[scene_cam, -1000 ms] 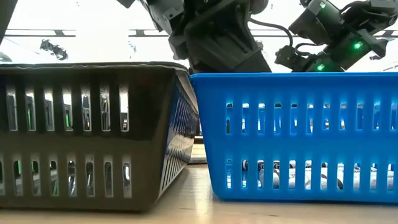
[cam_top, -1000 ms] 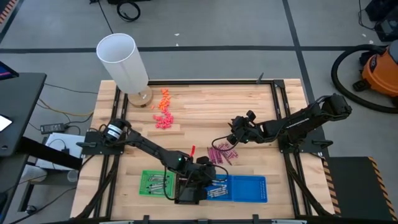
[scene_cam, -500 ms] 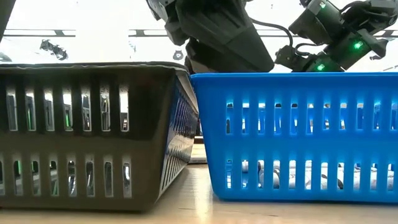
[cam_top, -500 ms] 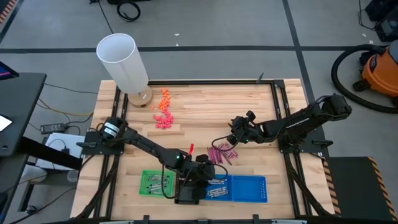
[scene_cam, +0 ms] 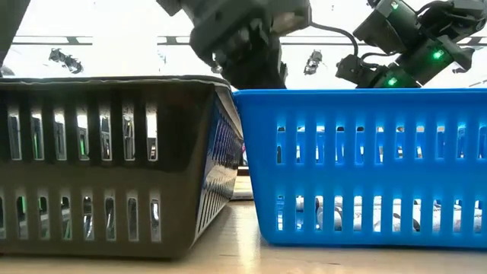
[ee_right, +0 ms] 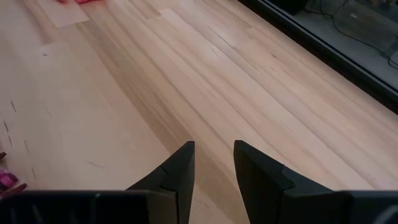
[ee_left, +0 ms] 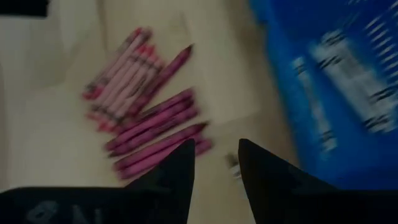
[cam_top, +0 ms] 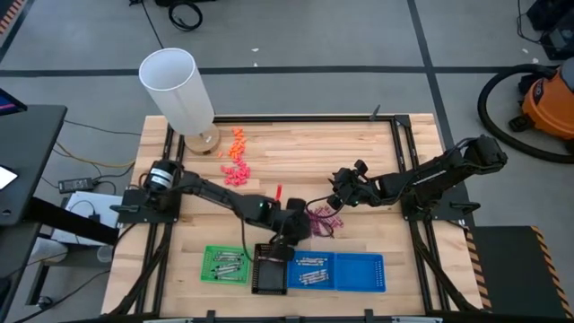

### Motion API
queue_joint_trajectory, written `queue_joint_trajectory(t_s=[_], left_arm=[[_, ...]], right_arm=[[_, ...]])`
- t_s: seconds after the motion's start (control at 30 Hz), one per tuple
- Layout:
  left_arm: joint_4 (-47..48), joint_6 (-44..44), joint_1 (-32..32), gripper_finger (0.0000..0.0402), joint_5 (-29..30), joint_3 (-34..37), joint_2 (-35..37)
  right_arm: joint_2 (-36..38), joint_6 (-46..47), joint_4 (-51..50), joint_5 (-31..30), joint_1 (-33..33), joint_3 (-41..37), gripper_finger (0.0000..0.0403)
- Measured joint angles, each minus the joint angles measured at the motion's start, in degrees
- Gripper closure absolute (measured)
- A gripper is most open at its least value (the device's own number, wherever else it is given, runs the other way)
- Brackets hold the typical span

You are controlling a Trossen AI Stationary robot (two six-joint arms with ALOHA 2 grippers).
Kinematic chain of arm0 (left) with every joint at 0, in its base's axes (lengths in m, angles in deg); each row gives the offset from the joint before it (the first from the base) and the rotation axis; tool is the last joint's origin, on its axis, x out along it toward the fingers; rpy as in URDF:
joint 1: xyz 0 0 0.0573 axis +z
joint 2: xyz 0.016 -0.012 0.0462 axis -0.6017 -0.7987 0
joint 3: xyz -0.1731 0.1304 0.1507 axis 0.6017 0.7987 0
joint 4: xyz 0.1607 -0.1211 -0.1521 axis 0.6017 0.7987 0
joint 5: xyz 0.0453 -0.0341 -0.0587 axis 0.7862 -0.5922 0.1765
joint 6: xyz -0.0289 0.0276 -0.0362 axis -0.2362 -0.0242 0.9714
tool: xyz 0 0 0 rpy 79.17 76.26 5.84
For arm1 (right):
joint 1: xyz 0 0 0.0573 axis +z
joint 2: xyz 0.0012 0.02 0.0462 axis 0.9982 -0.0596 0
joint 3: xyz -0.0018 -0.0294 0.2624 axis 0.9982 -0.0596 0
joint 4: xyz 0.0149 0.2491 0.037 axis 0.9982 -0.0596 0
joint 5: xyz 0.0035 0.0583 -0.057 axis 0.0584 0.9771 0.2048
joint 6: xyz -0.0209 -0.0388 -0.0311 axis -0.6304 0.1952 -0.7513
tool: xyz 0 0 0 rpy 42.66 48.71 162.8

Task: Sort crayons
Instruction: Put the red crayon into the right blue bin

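Several magenta crayons lie in a loose pile on the wooden table; they also show in the left wrist view. One red piece sits on my left arm. Grey-silver crayons lie in the blue tray and in the green tray. My left gripper is open and empty, just left of the magenta pile and beyond the blue tray, with its fingers over bare wood. My right gripper is open and empty over bare wood, beyond the pile.
A black tray stands between the green and blue trays at the near edge. A white cylinder stands at the far left. Orange lumps and pink lumps lie near it. Dark rails run along the table's sides.
My left gripper has gone from above the black and blue trays toward the table's far edge and a little right, to the magenta crayon pile. My right arm has kept still.
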Motion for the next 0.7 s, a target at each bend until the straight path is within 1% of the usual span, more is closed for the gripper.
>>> queue_joint_trajectory(t_s=[0.2, 0.4, 0.7], left_arm=[[4.80, -9.83, 4.29, 0.0267, -0.10, 0.04, -2.17], [2.94, -20.80, 6.63, 0.0267, -0.16, 0.07, -5.71], [1.55, -28.28, 7.76, 0.0267, -0.78, 0.07, -6.13]], right_arm=[[0.00, -0.27, 0.22, 0.02, 0.00, 0.00, 0.0281], [0.00, -0.25, 0.09, 0.07, -0.04, -0.06, 0.0281], [0.00, -0.41, -0.27, 0.20, -0.03, -0.06, 0.0281]])
